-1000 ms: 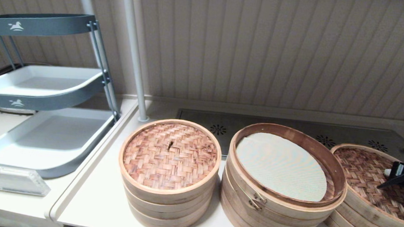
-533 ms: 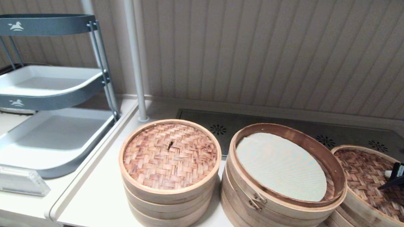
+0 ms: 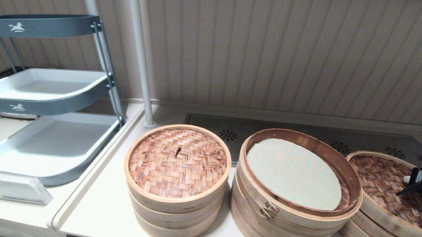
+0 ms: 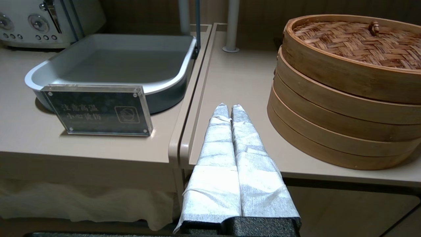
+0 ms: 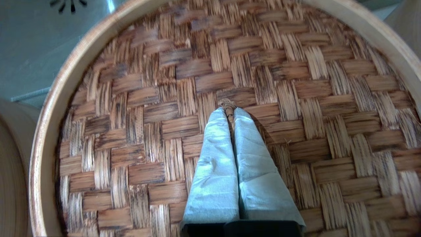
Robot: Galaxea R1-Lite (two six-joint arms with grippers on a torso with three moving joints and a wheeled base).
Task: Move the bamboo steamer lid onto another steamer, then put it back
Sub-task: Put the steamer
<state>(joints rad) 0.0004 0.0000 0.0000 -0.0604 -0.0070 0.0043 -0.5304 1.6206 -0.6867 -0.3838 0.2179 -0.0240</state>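
Observation:
The bamboo steamer lid [image 3: 383, 180], reddish-brown woven with a deep pale rim, sits at the far right on top of another steamer [image 3: 372, 234], a low stack of pale tiers. My right gripper [image 3: 407, 180] is over the lid's middle. In the right wrist view this gripper [image 5: 229, 110] is shut on the lid's small centre knot [image 5: 228, 103], its wrapped fingers lying along the weave [image 5: 148, 108]. My left gripper [image 4: 229, 107] is shut and holds nothing; it hangs at the counter's front edge, beside the narrower stack, and is out of the head view.
The taller wide stack [image 3: 285, 225] with a metal clasp [image 3: 268, 209] stands open in the middle, a white liner [image 3: 293, 173] inside. The narrower three-tier stack [image 3: 174, 208] with its smaller woven lid stands to its left. A grey tray rack [image 3: 48, 149], an acrylic sign [image 3: 14, 188] and a pole [image 3: 141, 55] are further left.
My right gripper has shifted slightly to the right and the lid under it has hardly moved. The left arm and the other stacks have not moved.

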